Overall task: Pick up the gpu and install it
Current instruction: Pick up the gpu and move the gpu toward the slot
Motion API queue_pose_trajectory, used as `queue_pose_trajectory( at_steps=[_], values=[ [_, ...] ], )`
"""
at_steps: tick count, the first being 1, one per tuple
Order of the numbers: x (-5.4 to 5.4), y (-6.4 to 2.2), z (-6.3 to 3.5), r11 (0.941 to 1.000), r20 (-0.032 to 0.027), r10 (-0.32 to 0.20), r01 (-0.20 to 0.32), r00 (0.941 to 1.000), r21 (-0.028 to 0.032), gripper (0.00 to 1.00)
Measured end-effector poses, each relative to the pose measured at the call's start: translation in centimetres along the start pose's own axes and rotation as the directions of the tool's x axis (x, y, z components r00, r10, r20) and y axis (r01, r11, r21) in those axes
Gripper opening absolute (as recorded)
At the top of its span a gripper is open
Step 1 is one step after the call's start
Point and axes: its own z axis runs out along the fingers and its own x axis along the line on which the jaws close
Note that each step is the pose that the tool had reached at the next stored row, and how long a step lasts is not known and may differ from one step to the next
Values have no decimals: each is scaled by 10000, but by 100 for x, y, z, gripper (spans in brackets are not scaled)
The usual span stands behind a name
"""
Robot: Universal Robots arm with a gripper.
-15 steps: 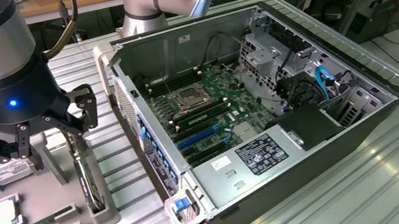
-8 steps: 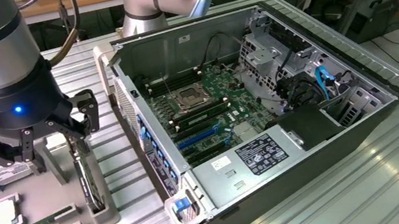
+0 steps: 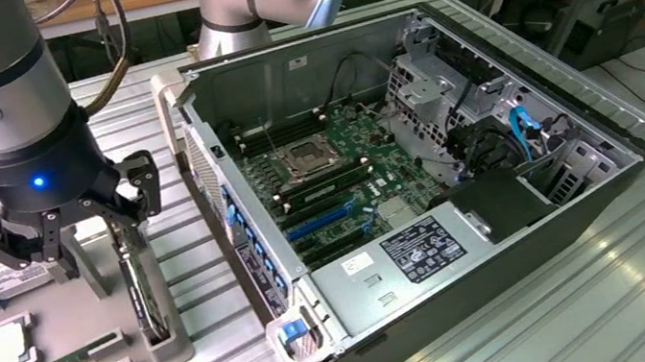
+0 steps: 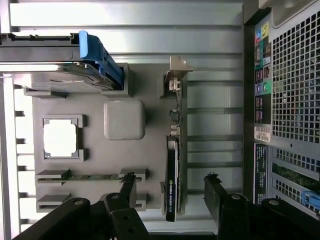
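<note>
The gpu (image 4: 173, 165) stands on its edge in a slot of the grey parts tray (image 4: 150, 100). It looks like a thin black card with a metal bracket at one end. In the exterior view the gpu (image 3: 142, 297) rises from the tray's side nearest the computer. My gripper (image 4: 170, 179) hangs above the card, open, with one black finger (image 4: 129, 182) on each side of it and clear gaps between. In the exterior view the gripper (image 3: 72, 238) hovers over the tray with nothing held.
The open computer case (image 3: 425, 174) lies at the exterior view's right of the tray, its motherboard (image 3: 323, 181) exposed. The tray also carries a hard drive (image 4: 65, 75) with a blue handle, a processor (image 4: 60, 137) and a green memory stick (image 4: 85, 176).
</note>
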Motion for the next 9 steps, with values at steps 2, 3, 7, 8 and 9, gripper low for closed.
queue_pose_trajectory(
  at_steps=[2,3,7,8,9],
  values=[
    [1,5,36,10000,-1,1,-1,10000,16,66],
    [1,4,53,10000,-2,-1,1,10000,21,66],
    [4,1,162,10000,-1,-1,1,10000,28,66],
    [5,1,187,10000,0,0,0,10000,29,66],
    [5,1,209,10000,0,0,0,10000,28,66]
  ],
)
